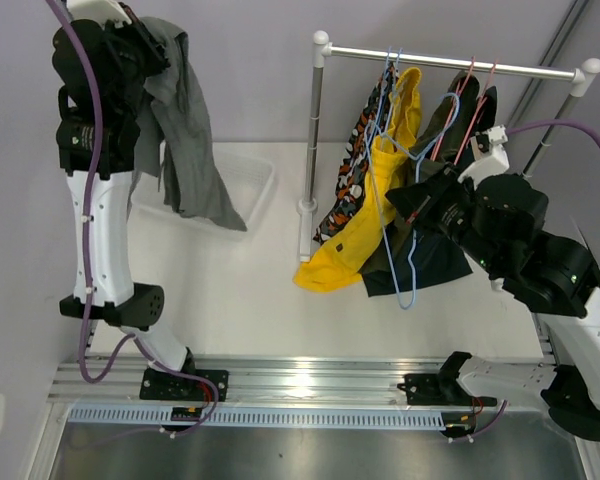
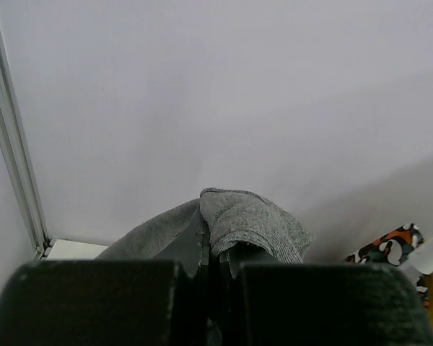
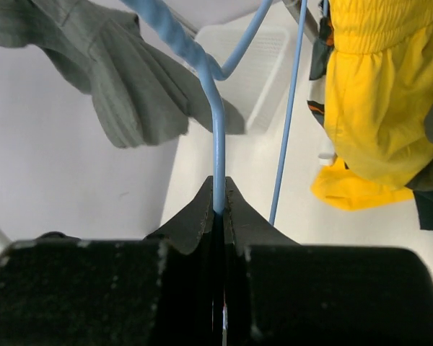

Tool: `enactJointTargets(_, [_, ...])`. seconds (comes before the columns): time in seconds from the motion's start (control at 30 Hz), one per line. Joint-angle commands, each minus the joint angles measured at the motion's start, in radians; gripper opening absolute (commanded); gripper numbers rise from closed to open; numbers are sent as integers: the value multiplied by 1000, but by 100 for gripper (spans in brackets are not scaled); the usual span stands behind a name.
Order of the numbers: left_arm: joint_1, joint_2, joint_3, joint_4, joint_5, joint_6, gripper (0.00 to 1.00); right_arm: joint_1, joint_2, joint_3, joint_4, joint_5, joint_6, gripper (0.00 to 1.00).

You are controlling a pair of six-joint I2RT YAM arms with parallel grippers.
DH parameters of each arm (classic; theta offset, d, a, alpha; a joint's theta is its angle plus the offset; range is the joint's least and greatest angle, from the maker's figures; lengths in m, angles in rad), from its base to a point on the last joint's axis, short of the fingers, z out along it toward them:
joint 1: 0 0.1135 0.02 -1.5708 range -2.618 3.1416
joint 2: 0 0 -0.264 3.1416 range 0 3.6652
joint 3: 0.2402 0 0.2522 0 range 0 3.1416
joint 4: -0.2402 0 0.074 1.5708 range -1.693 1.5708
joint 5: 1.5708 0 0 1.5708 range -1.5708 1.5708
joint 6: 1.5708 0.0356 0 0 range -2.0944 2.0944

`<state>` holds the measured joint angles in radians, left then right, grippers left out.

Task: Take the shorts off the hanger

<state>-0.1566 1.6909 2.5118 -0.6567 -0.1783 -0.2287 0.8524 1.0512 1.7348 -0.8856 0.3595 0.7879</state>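
Pinching fully closed, the left gripper (image 2: 215,252) holds the grey shorts (image 2: 254,220) at 10 o'clock, over the white basket (image 1: 260,170). The right gripper (image 3: 218,202), at 3 o'clock, is clamped on the blue hanger (image 3: 216,137). The next move is probably to release the shorts into the basket.

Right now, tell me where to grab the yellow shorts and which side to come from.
Probably grip the yellow shorts at their loose lower end, bunched on the table, coming from the robot's left. That side is open; the dark shorts, blue hanger and right claw crowd the other.
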Motion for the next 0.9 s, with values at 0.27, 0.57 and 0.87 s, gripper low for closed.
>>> enactJointTargets(0.27, [65,124,-143,153,152,-41,0,-38,-5,-72,28,22,-47,0])
enactJointTargets(0.57, [66,-77,-717,206,-68,-90,82,-75,99,47,83,-50,-119,0])
enactJointTargets(0.87, [66,-495,-1148,196,-44,-77,99,-93,386,380,85,-83,-223,0])
